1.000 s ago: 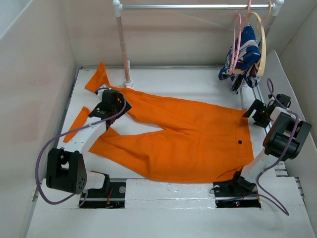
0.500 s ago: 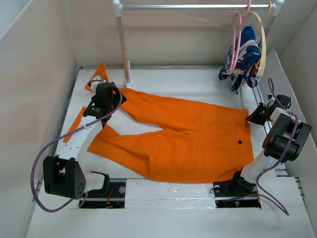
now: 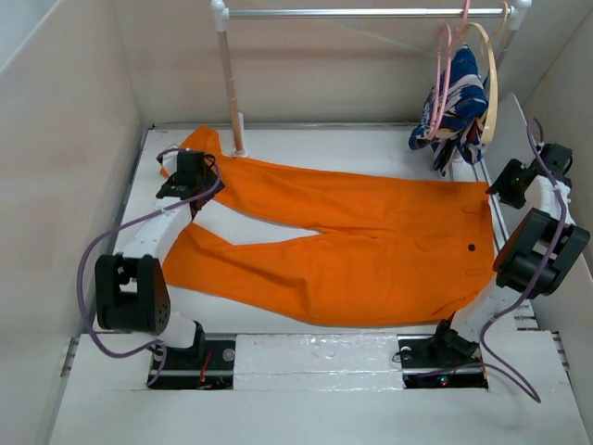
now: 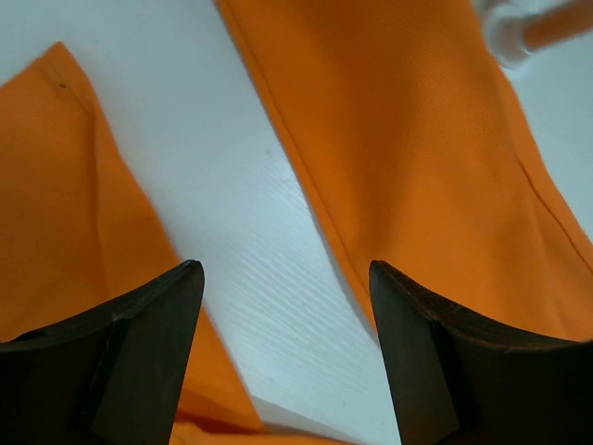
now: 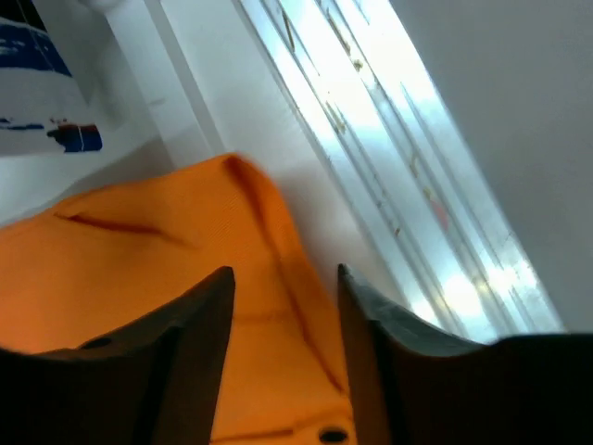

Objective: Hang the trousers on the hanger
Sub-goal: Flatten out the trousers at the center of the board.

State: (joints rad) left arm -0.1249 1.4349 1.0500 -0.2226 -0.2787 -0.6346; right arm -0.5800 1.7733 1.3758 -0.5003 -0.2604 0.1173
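Two legs of the orange trousers (image 3: pixel 371 250) stretch leftward across the white table (image 3: pixel 324 141), with the waistband lying flat at the right edge. The left gripper (image 4: pixel 283 271) hovers over the end of the far leg, near the foot of the rail post (image 3: pixel 229 83). Its fingers stand wide apart over the strip of bare table between the two legs, and they hold nothing. The right gripper (image 5: pixel 285 273) sits just beside the waistband's far corner, jaws parted, the cloth showing through the gap and not pinched. The pink hanger (image 3: pixel 439 74) hangs from the rail (image 3: pixel 371 12) at the far right, above and behind that corner. Beside it are a tan hanger (image 3: pixel 491 83) and a draped blue-and-white garment (image 3: pixel 459 102).
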